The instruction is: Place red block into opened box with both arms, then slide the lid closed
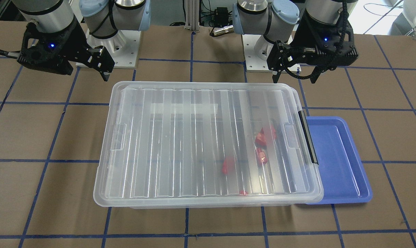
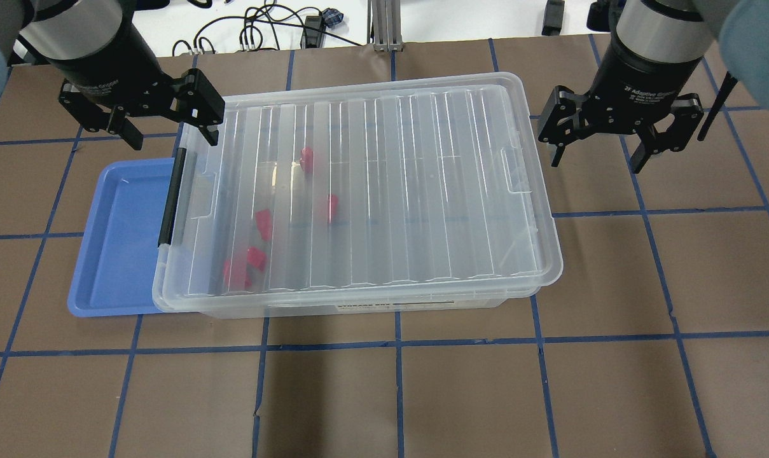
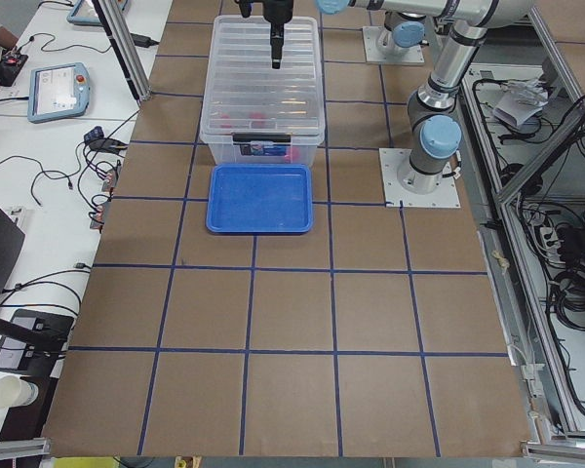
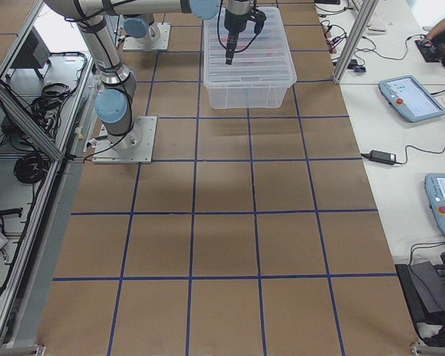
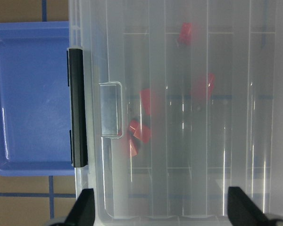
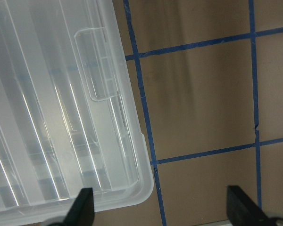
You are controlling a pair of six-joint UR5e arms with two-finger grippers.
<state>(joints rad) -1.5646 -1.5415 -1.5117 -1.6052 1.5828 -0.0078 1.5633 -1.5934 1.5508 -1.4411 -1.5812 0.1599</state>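
Observation:
The box point(image 2: 359, 310) stands mid-table, its black bar point(image 2: 170, 197) at the short end on my left. On top of it lies the ribbed lid point(image 2: 409, 191), covering nearly the whole opening. Several red blocks point(image 2: 306, 159) show blurred through the lid in the box's left half, and again in the left wrist view point(image 5: 146, 101). My left gripper point(image 2: 170, 135) hangs open above the lid's back left corner, holding nothing. Just off the back right corner, my right gripper point(image 2: 595, 162) is also open and empty, with the lid's corner point(image 6: 132, 188) below it.
A blue tray point(image 2: 117, 242) lies against the box's black-bar end, partly tucked under it. Brown table covering with a blue tape grid point(image 2: 397, 343) stretches all around. Cables point(image 2: 263, 28) and a metal post sit past the far edge.

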